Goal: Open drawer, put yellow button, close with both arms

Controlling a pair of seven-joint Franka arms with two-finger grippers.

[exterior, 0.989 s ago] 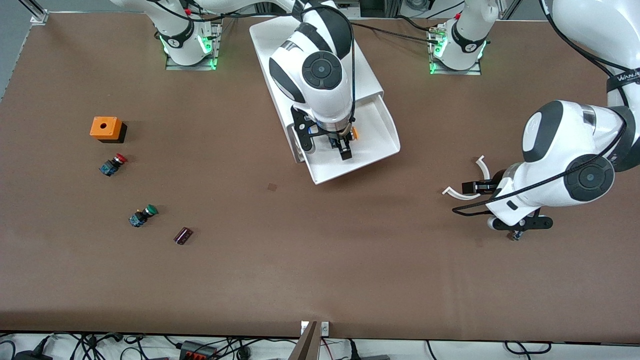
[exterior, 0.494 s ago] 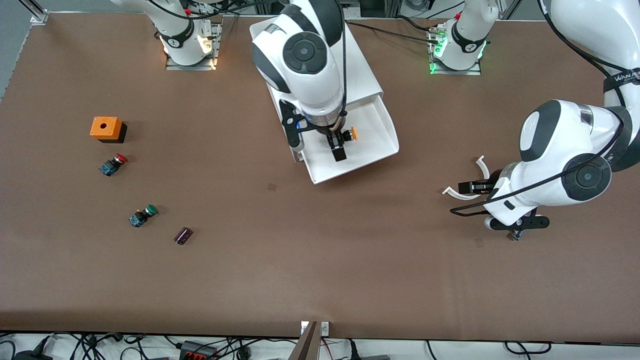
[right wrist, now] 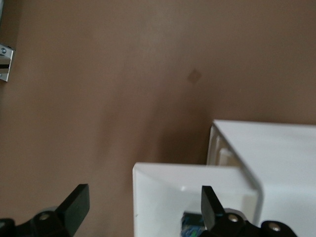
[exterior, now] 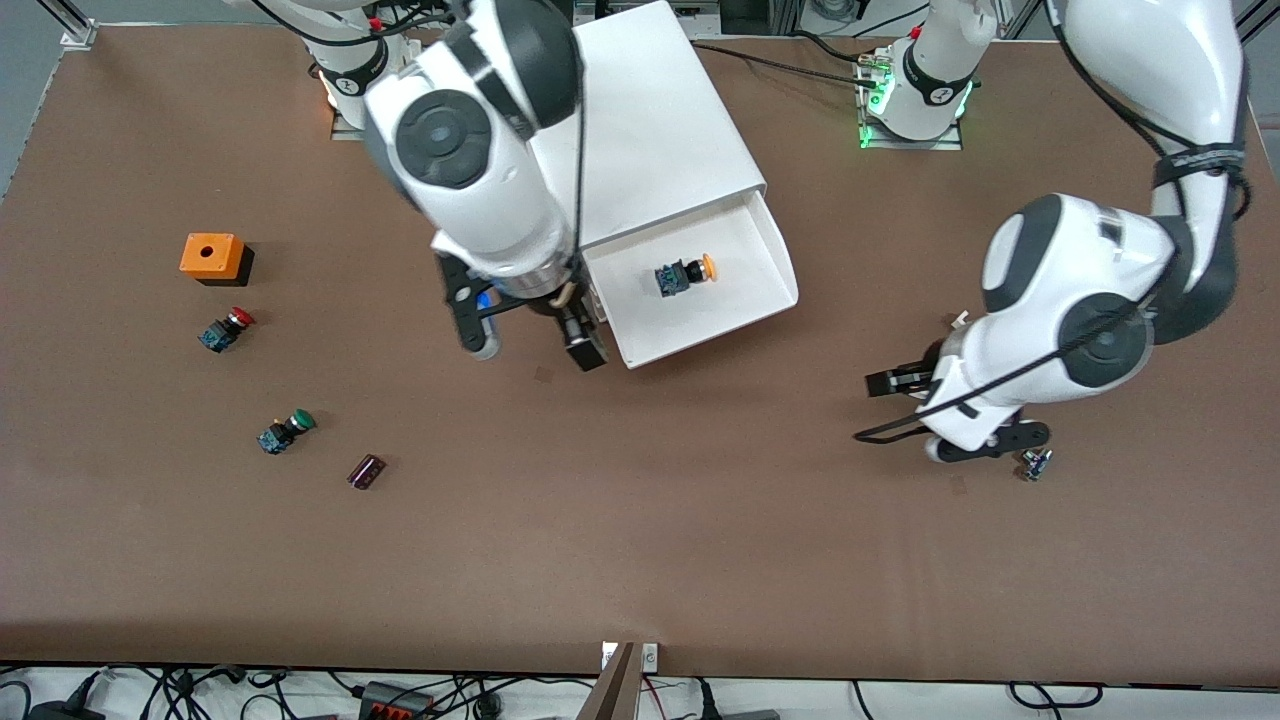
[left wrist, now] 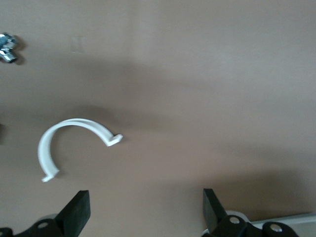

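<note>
The drawer (exterior: 722,325) stands pulled out of the white cabinet (exterior: 650,130). The yellow button (exterior: 684,274) lies on its side in the drawer, free of any gripper. My right gripper (exterior: 531,343) hangs open and empty over the table, just off the drawer's corner toward the right arm's end. In the right wrist view that drawer corner (right wrist: 163,190) sits between the open right gripper (right wrist: 142,210), and a bit of the button (right wrist: 191,226) shows. My left gripper (exterior: 893,385) hovers open and empty over bare table toward the left arm's end, seen open in the left wrist view (left wrist: 143,215).
An orange box (exterior: 212,258), a red-capped switch (exterior: 226,330), a green-capped switch (exterior: 285,431) and a small dark part (exterior: 366,471) lie toward the right arm's end. A white curved clip (left wrist: 74,143) lies under the left gripper. A small metal part (exterior: 1035,465) lies beside the left arm.
The right gripper let go of the yellow button in the drawer and moved off toward the right arm's end. The left arm shifted slightly toward the drawer, covering most of the curved clip.
</note>
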